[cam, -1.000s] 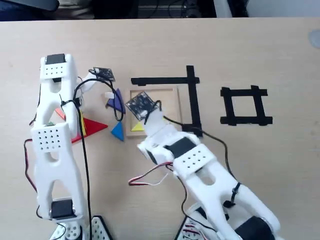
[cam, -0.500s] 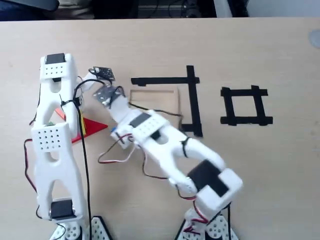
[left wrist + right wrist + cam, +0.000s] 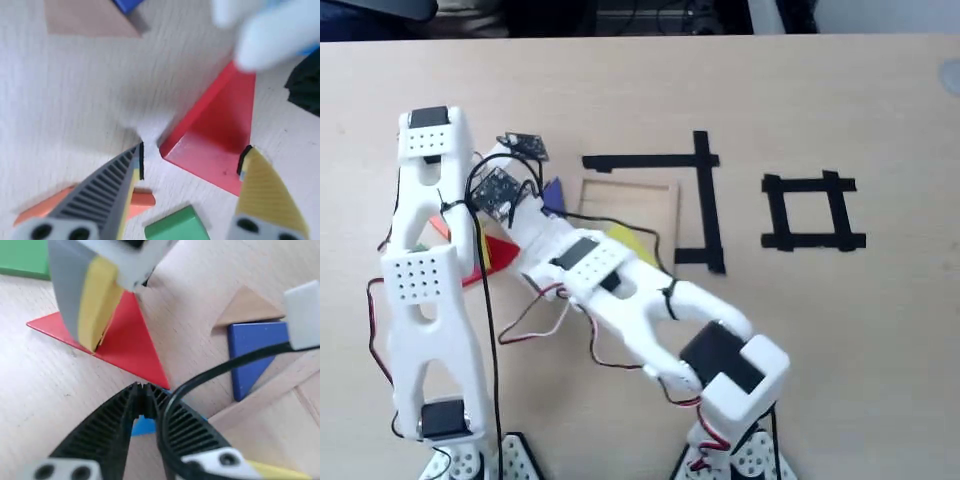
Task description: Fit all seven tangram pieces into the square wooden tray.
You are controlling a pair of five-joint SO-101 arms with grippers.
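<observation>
Fingers of the right gripper [image 3: 145,396] are pressed together just above one small blue triangle [image 3: 144,427], beside the red triangle [image 3: 127,342]. Fingers of the left gripper [image 3: 192,152], spread wide, straddle that triangle's corner on the counter [image 3: 75,90], with one green piece [image 3: 177,227] and one orange piece [image 3: 142,200] near. The right arm [image 3: 620,290] overlies the wooden tray [image 3: 650,181], which holds one yellow piece [image 3: 630,238].

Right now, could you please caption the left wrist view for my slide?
Open left gripper over a corner of the red triangle.

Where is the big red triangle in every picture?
High view: red wooden triangle between left arm and right arm.
Left wrist view: it sits inside the open left claw.
Right wrist view: it lies just beyond the right claw.
Shared landmark: left claw's yellow finger.
</observation>
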